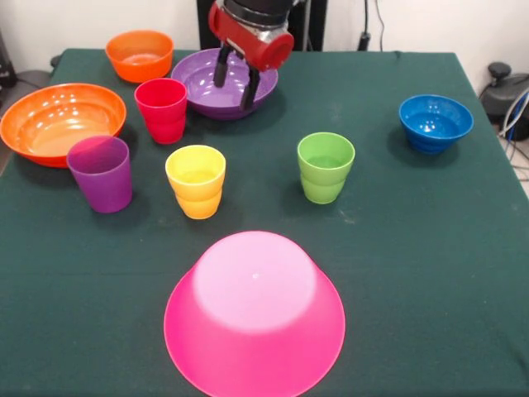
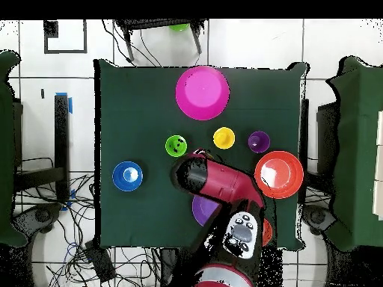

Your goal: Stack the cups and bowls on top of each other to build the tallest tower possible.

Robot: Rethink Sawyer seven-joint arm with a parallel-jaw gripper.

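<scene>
Open desk [image 1: 430, 273] is left bare to the right of the upturned pink bowl [image 1: 254, 318]. The left side is crowded by the purple cup [image 1: 101, 173], yellow cup [image 1: 196, 180] and red cup [image 1: 162, 110]; the green cup [image 1: 325, 166] stands apart mid-desk.

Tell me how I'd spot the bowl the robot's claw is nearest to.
Start at the big upturned pink bowl and look straight across the green table to the red arm. Its gripper hangs open just short of the purple bowl. It is the only purple bowl, beside the red cup.
</scene>
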